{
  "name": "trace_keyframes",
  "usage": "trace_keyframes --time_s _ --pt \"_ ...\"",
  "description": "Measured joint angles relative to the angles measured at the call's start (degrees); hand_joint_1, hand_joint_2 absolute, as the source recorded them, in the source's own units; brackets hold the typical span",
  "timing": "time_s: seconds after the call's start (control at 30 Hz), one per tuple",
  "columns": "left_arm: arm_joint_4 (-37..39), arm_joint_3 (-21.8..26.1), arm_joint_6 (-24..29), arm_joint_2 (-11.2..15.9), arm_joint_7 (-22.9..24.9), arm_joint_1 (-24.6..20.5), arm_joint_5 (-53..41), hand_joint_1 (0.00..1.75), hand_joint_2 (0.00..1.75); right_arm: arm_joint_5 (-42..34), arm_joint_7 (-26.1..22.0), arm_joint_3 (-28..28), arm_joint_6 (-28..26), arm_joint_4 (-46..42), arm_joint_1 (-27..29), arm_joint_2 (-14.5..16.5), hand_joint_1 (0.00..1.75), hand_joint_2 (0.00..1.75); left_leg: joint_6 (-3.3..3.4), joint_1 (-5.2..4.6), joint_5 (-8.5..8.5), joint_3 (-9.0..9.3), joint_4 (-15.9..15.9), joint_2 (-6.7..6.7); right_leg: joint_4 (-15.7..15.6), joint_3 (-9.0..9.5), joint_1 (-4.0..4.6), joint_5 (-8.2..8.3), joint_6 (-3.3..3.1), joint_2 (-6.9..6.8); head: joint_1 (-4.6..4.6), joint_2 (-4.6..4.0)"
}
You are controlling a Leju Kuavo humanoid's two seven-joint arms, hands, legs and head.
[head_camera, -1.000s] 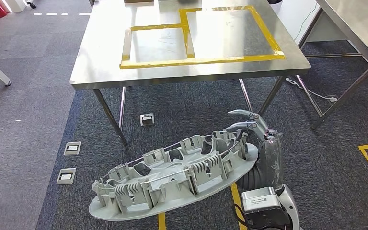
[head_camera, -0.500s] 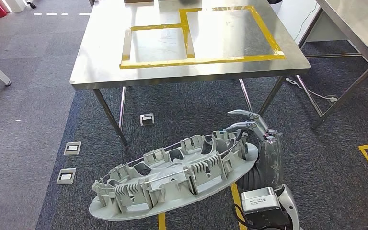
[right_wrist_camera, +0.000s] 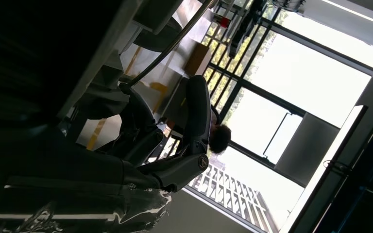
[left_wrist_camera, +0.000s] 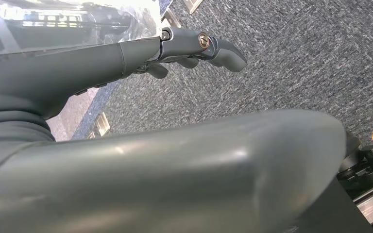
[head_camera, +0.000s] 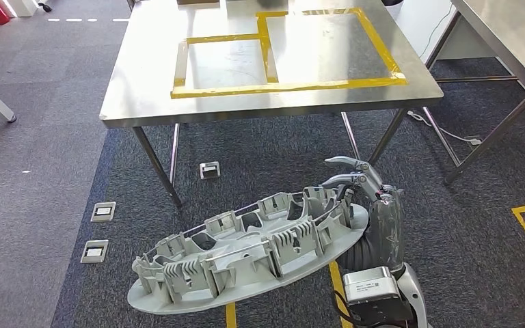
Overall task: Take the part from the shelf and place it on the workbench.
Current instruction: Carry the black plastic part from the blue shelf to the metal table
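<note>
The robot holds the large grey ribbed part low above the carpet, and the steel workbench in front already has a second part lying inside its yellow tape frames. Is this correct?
Not quite. In the head view the yellow tape frames on the workbench hold nothing. The rest stands: the part is held low above the carpet, with the right hand at its end.

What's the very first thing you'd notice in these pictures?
The big grey ribbed part, long and oval, held low in front of the robot above the dark carpet. The right hand grips its right end. Ahead stands the shiny metal workbench, marked with yellow tape rectangles, with nothing inside them.
</note>
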Motion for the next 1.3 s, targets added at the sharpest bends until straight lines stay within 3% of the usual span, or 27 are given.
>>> trace_keyframes --time_s 0.87,1.1,1.2,1.3 --pt "0.0 0.0 -0.6 0.0 0.3 0.0 0.2 0.0 1.75 0.1 0.3 0.0 0.0 0.0 0.0 0.0 1.75 1.75 0.0 -0.01 -0.01 0.0 0.0 0.0 0.0 0.0 -0.01 0.01 0.01 0.0 0.0 0.0" --pt "0.0 0.0 -0.6 0.0 0.3 0.0 0.2 0.0 1.75 0.1 0.4 0.1 0.0 0.1 0.0 0.0 1.75 1.75 0.33 -0.29 -0.22 -0.09 0.4 -0.01 -0.1 0.01 -0.34 0.15 0.39 0.01 -0.15 0.0" --pt "0.0 0.0 -0.5 0.0 0.3 0.0 -0.1 0.0 1.75 0.1 0.5 0.1 0.0 0.2 0.0 0.0 1.75 1.75 0.84 -0.26 -0.01 -0.01 0.1 0.03 -0.3 0.11 -0.44 0.23 0.86 0.03 -0.2 0.0" --pt "0.0 0.0 -0.2 -0.1 0.2 -0.1 -0.6 0.0 1.75 0.2 0.8 0.0 0.0 0.2 -0.1 0.0 1.75 1.75 0.51 -0.04 0.47 0.45 -0.9 0.08 -1.1 0.69 -0.26 0.55 0.36 0.19 0.11 0.0"
